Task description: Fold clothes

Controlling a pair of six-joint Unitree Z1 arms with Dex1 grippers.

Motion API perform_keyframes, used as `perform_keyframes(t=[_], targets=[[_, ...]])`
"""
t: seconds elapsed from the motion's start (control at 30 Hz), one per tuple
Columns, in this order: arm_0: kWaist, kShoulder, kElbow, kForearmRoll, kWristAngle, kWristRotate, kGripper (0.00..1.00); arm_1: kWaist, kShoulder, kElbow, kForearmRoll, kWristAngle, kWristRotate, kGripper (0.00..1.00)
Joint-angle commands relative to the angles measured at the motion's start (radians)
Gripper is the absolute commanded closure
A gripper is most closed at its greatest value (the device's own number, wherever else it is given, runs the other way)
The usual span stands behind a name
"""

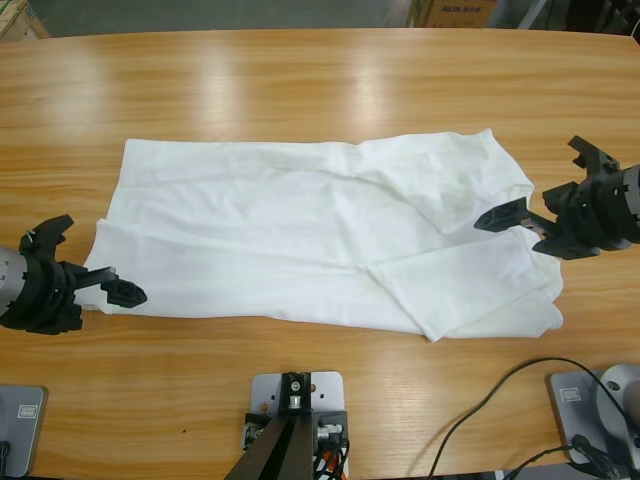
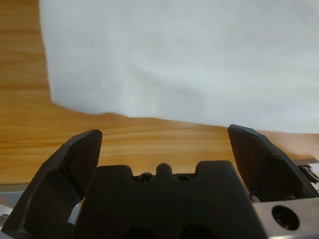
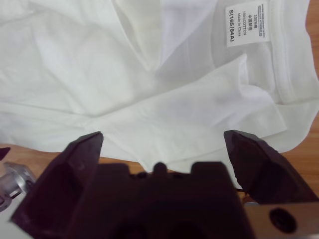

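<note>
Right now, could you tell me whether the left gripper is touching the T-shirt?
Apart. The left wrist view shows bare table between the open left gripper and the T-shirt's edge.

Storeroom or workshop: cardboard boxes (image 1: 455, 12) behind table (image 1: 320, 80).

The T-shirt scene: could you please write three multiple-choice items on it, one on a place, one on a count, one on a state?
1. Where does the T-shirt lie?
A. spread on the table
B. hanging off the table edge
C. lifted by a gripper

2. How many grippers are in the high view?
A. one
B. two
C. three

3. How are the left gripper jaws?
A. shut on the shirt
B. shut on nothing
C. open

Answers: 1 A, the shirt lies flat between the arms; 2 B, the left gripper and the right gripper sit at opposite ends of the shirt; 3 C, bare wood shows between the jaws.
</note>
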Motion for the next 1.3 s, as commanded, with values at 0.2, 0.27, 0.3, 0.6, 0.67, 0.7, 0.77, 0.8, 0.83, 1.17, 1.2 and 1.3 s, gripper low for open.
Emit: perform_keyframes(t=[0.2, 0.27, 0.3, 0.6, 0.67, 0.7, 0.77, 0.8, 0.83, 1.17, 1.2, 1.3], targets=[[-0.009, -0.001, 0.052, -0.014, 0.036, -0.036, 0.006, 0.011, -0.119, 0.045, 0.015, 0.045, -0.043, 0.000], [-0.009, -0.067, 0.023, -0.016, 0.036, -0.035, 0.009, 0.011, -0.114, 0.038, -0.017, 0.088, -0.073, 0.000], [-0.009, -0.093, 0.007, -0.029, 0.036, -0.028, 0.009, 0.010, -0.099, 0.036, -0.062, 0.136, -0.099, 0.000], [-0.002, -0.140, -0.145, -0.015, 0.052, 0.081, 0.023, -0.124, -0.010, -0.008, -0.243, 0.447, -0.242, 0.013], [0.022, -0.140, -0.161, -0.015, 0.052, 0.111, 0.023, -0.161, -0.006, -0.015, -0.277, 0.489, -0.278, 0.004], [0.042, -0.140, -0.163, -0.015, 0.050, 0.119, 0.023, -0.168, 0.006, -0.030, -0.275, 0.492, -0.296, 0.005], [0.084, -0.138, -0.169, -0.013, 0.043, 0.141, 0.023, -0.170, 0.058, -0.045, -0.246, 0.486, -0.327, 0.009], [0.103, -0.135, -0.176, -0.007, 0.040, 0.155, 0.023, -0.169, 0.087, -0.052, -0.219, 0.465, -0.342, 0.009], [0.119, -0.125, -0.189, 0.001, 0.040, 0.175, 0.023, -0.167, 0.113, -0.066, -0.194, 0.440, -0.353, 0.011], [0.247, 0.014, -0.305, 0.015, 0.035, 0.263, 0.023, -0.201, 0.158, -0.198, -0.088, 0.189, -0.411, 0.022], [0.265, 0.022, -0.310, 0.015, 0.031, 0.269, 0.023, -0.208, 0.186, -0.232, -0.079, 0.193, -0.420, 0.018], [0.303, 0.062, -0.328, 0.016, 0.016, 0.282, 0.023, -0.188, 0.280, -0.361, 0.003, 0.201, -0.440, 0.000]])
